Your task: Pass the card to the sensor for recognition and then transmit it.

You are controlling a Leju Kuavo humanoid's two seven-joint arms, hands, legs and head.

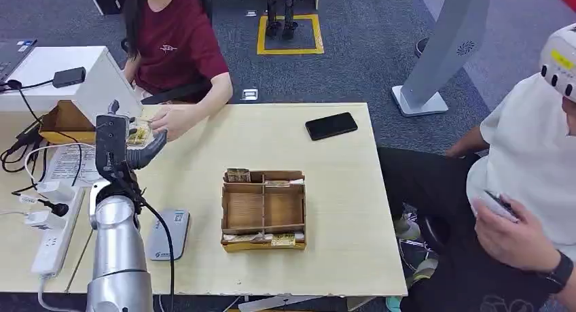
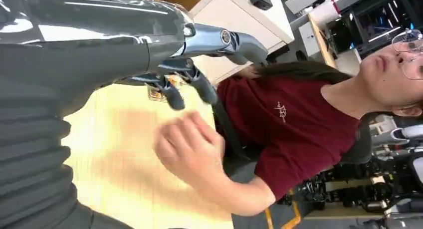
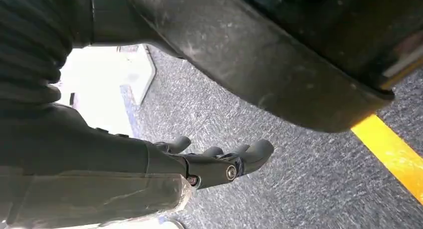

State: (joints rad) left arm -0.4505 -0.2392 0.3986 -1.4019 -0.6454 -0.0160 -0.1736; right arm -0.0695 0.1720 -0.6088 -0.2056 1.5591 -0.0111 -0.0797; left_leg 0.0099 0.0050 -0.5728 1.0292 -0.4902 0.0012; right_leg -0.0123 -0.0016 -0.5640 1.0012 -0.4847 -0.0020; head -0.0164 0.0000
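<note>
While the left hand (image 1: 129,145) hangs raised over the far left of the table (image 1: 339,189), a yellowish printed card (image 1: 139,134) sits right at its fingertips, and whether the fingers actually pinch it I cannot tell! From the left wrist view the dark fingers (image 2: 172,92) curl loosely toward the thick thumb, with the card (image 2: 159,92) peeking out just behind them; its print is too blurred to read. A person's hand (image 1: 173,120) reaches in just beyond the card, touching or nearly so, from a person in a maroon shirt (image 1: 173,43) with a small pale chest logo, unreadable. Nearer the robot than the hand lies a grey sensor pad (image 1: 168,234) with faint markings I can't make out. Off to the hand's right, a cardboard tray (image 1: 263,210) with compartments holds more cards along its edges, and a black phone (image 1: 331,126) lies farther out. Down low, the right hand (image 3: 219,161) hangs above grey carpet, fingers loosely spread, holding nothing.
</note>
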